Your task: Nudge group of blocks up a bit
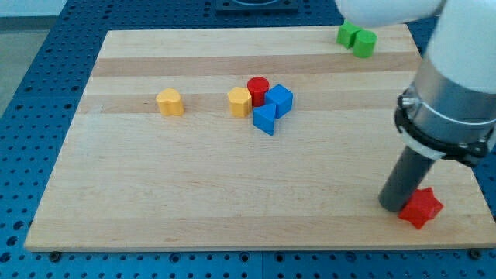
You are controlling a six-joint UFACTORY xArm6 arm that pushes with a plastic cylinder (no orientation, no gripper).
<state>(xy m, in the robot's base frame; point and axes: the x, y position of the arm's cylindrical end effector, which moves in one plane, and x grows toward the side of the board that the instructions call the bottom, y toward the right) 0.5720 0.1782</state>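
Note:
A tight group of blocks lies at the board's upper middle: a yellow hexagonal block [239,101], a red cylinder [258,88], a blue cube [279,101] and a blue wedge-like block [265,119], all touching or nearly touching. My tip [393,206] is far off at the view's lower right, the rod rising up under the white and black arm. It rests against the left side of a red star-shaped block [421,207]. The tip is well below and right of the group.
A yellow heart-like block [170,101] lies alone left of the group. Two green blocks [356,38] sit together near the board's top right edge. The wooden board [155,194] lies on a blue perforated table. The arm's body covers the board's right edge.

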